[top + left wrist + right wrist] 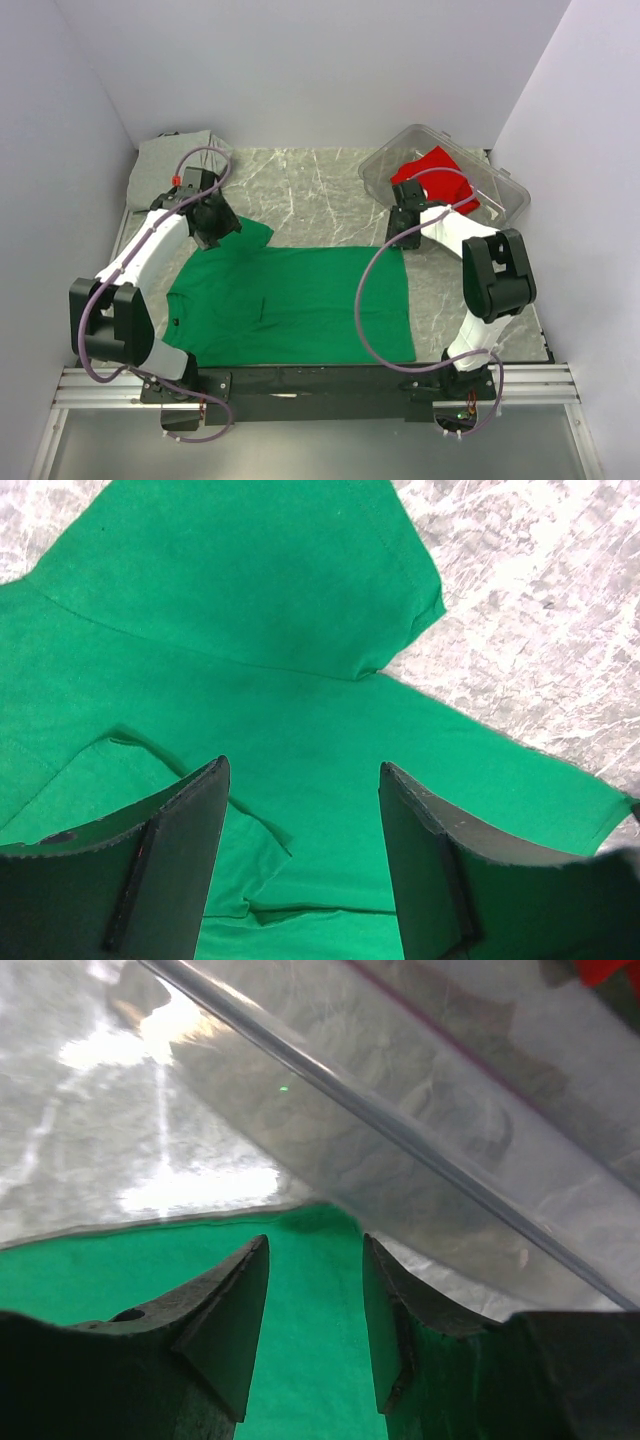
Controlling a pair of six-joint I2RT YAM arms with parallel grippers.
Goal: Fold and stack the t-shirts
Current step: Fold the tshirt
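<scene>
A bright green t-shirt (pixel 300 305) lies spread flat on the marble table, its collar to the left. My left gripper (pixel 215 225) hovers over the shirt's far left sleeve (pixel 250 600); its jaws (pixel 305 770) stand wide open with only flat and slightly creased cloth below. My right gripper (pixel 405 225) is at the shirt's far right corner, beside the bin. Its jaws (pixel 315 1245) stand apart over the green hem (pixel 310 1360), with nothing pinched between them. A red t-shirt (pixel 435 175) lies in the bin. A grey t-shirt (pixel 175 160) lies at the back left corner.
The clear plastic bin (pixel 445 180) sits tilted at the back right, its wall (pixel 450 1130) close above the right fingers. Bare marble table (pixel 320 190) shows behind the green shirt. White walls enclose three sides of the table.
</scene>
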